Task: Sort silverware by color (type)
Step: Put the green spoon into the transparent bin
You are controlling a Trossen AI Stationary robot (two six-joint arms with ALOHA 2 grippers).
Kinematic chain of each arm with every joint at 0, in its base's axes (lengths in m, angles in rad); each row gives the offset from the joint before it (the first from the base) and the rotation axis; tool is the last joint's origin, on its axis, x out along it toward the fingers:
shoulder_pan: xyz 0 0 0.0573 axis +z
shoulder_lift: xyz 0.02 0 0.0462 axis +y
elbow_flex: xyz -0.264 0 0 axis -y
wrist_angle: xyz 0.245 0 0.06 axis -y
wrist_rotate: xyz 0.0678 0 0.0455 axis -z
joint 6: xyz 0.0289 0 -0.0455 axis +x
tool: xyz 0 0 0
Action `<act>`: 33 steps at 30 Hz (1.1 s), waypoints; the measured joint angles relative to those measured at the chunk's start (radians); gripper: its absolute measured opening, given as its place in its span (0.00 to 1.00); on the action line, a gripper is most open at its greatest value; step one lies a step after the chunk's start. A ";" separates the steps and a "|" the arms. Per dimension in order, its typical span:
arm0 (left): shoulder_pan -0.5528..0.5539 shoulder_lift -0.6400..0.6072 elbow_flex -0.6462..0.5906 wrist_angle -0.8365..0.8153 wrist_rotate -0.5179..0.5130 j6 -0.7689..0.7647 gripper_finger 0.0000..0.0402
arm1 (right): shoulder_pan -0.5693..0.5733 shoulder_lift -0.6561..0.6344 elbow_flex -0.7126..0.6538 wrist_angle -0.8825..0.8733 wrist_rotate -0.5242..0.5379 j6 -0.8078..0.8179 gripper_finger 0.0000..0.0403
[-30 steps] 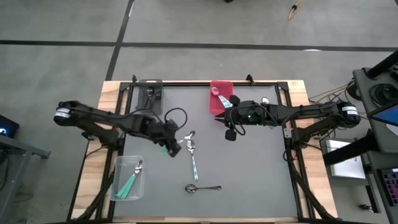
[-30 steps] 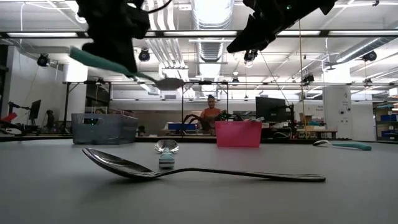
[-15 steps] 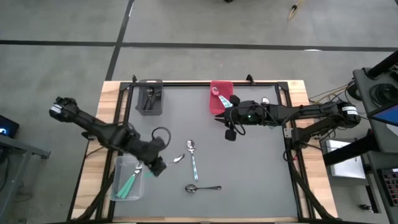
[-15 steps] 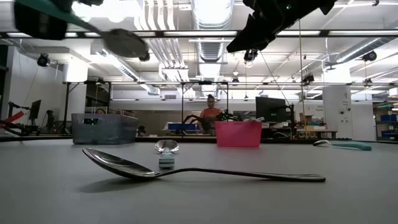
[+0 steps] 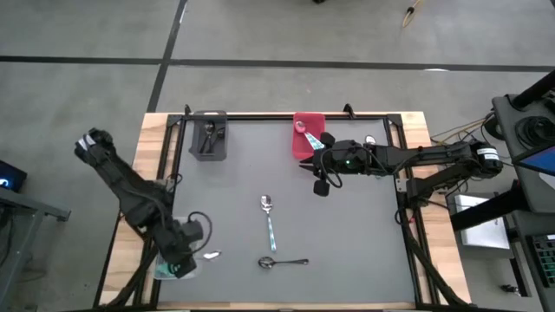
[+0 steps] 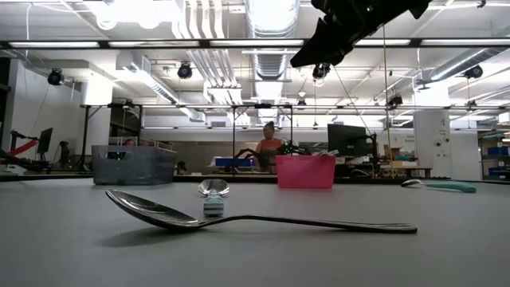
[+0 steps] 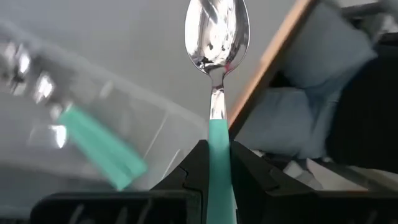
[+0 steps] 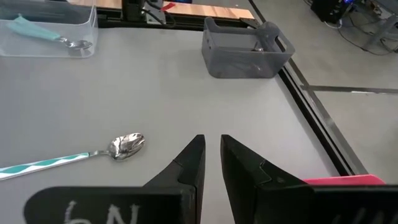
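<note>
The left gripper point(image 5: 192, 257) has swung over the clear bin point(image 5: 165, 271), jaws pinching a shiny-bowled teal-handled spoon point(image 7: 217, 74).

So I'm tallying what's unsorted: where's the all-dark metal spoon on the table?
In the high view the all-dark metal spoon lies on the grey table near its front edge, centre, just below the light-blue-handled spoon.

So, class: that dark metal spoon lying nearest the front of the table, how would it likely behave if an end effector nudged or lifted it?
The dark spoon probably rocks or pivots when nudged, since it seems to rest on its curved bowl with the handle stretched out. It looks like solid metal, so likely stiff. Its glossy finish suggests it could slip in a pinch.
</note>
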 joint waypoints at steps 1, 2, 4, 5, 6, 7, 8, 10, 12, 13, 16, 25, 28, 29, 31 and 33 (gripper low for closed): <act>-0.018 -0.003 0.000 -0.019 -0.002 -0.031 0.08 | 0.000 0.000 0.000 0.000 0.000 0.000 0.11; -0.036 -0.008 0.000 -0.038 -0.009 -0.059 0.08 | 0.000 0.000 0.000 0.000 0.000 0.000 0.11; -0.071 -0.019 0.000 -0.078 -0.031 -0.111 0.08 | 0.000 0.000 0.000 0.000 0.000 0.001 0.11; -0.085 -0.025 0.000 -0.090 -0.039 -0.136 0.08 | 0.000 0.000 0.000 0.000 0.000 0.001 0.11; -0.097 -0.031 0.000 -0.100 -0.046 -0.159 0.08 | 0.000 0.000 0.000 0.000 0.000 0.001 0.11; -0.108 -0.036 0.000 -0.110 -0.048 -0.182 0.08 | 0.000 0.000 0.000 0.000 0.000 0.001 0.11; -0.118 -0.042 0.000 -0.117 -0.048 -0.206 0.08 | 0.000 0.000 0.000 0.000 0.000 0.001 0.11; -0.137 -0.054 0.000 -0.125 -0.048 -0.240 0.08 | 0.000 0.000 0.000 0.000 0.000 0.001 0.11; -0.150 -0.063 0.000 -0.127 -0.047 -0.265 0.08 | 0.000 0.000 0.000 0.000 0.000 0.001 0.11; -0.156 -0.067 0.000 -0.132 -0.047 -0.276 0.08 | 0.000 0.000 0.000 0.000 0.000 0.001 0.11; -0.159 -0.073 0.000 -0.172 -0.045 -0.318 0.08 | 0.000 0.000 0.000 0.000 0.000 0.000 0.11; -0.159 -0.072 0.000 -0.294 0.086 -0.412 0.08 | 0.000 0.000 0.000 0.000 0.000 0.000 0.11; -0.159 -0.063 0.000 -0.327 0.084 -0.437 0.08 | 0.000 0.000 0.000 0.000 0.000 0.000 0.11; -0.159 -0.056 0.000 -0.342 0.084 -0.444 0.08 | 0.000 0.000 0.000 0.000 0.000 0.000 0.11; -0.159 -0.042 0.000 -0.366 0.080 -0.454 0.08 | 0.000 0.000 0.000 0.000 0.000 0.000 0.11; -0.159 -0.024 0.000 -0.370 0.075 -0.454 0.08 | 0.000 0.000 0.000 0.000 0.000 0.000 0.11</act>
